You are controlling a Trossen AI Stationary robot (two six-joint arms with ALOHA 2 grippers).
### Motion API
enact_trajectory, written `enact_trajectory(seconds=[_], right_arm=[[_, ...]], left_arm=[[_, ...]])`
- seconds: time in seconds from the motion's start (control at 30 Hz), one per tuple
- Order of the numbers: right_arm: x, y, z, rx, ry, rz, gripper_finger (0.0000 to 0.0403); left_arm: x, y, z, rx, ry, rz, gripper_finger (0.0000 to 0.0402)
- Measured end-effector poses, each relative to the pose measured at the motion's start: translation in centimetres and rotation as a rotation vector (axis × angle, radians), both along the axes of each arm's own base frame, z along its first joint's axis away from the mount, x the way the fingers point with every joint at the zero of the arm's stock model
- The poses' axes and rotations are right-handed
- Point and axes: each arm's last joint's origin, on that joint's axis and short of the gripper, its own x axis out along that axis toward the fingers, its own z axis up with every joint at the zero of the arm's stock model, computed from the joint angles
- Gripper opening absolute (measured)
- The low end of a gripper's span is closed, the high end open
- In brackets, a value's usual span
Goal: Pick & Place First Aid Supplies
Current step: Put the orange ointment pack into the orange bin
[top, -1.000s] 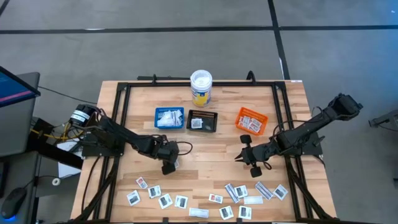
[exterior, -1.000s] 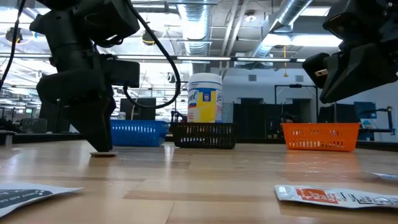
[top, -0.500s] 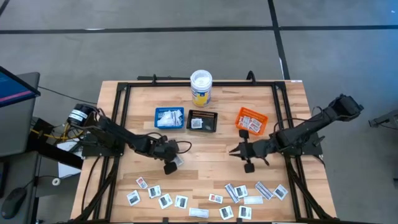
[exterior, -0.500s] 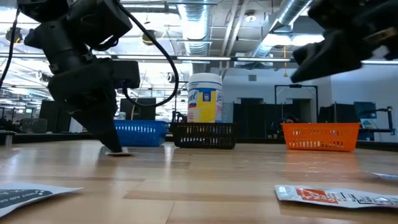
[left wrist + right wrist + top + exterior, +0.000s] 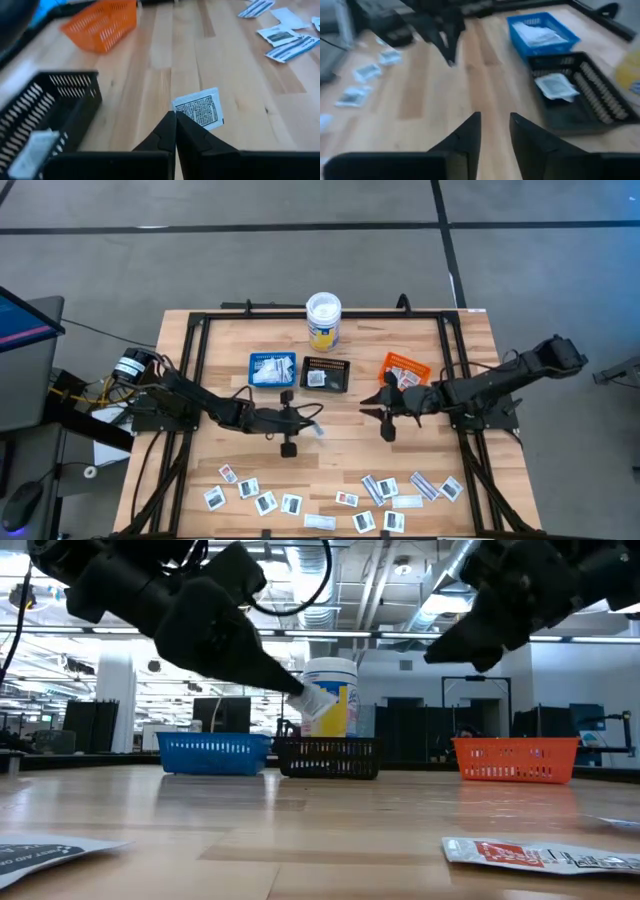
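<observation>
White squarish packet [image 5: 199,108] is pinched in the left end effector [image 5: 175,116], up off the table [image 5: 340,460] near the black tray [image 5: 30,120]; only the wrist cam shows its dark print. Right end effector [image 5: 494,120] sits slightly parted, holding nothing, beside the orange tray [image 5: 404,373].

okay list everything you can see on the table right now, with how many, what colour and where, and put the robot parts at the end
Loose packets: about fourteen, white with dark, blue or red marks, scattered along the near edge of the table.
Held packet: one, white with dark print, lifted clear of the table's middle.
Blue tray: one, back row left, white packets inside.
Black tray: one, back row middle, one white packet inside.
Orange tray: one, back row right, red-marked packets inside.
Tub: one, white lid, yellow label, behind the trays.
Left end effector: dark, shut on the held packet, near the black tray.
Right end effector: dark, fingers parted, empty, raised beside the orange tray.
</observation>
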Motion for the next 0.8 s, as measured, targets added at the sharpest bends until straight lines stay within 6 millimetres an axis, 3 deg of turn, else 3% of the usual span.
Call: enact_trajectory(seconds=[0.2,0.37,0.8], right_arm=[[1.2,0.2,0.2,0.097,-0.100,0.069,0.0142],[3.1,0.5,-1.4,0.094,-0.118,0.064,0.0167],[8.6,1.2,-1.1,0.090,-0.136,0.043,0.0159]], left_arm=[[0.3,0.2,1.0,0.099,-0.095,0.039,0.0004],[0.5,0.5,2.2,0.114,-0.201,0.054,0.0004],[0.6,0.6,2.4,0.103,-0.215,0.062,0.0004]])
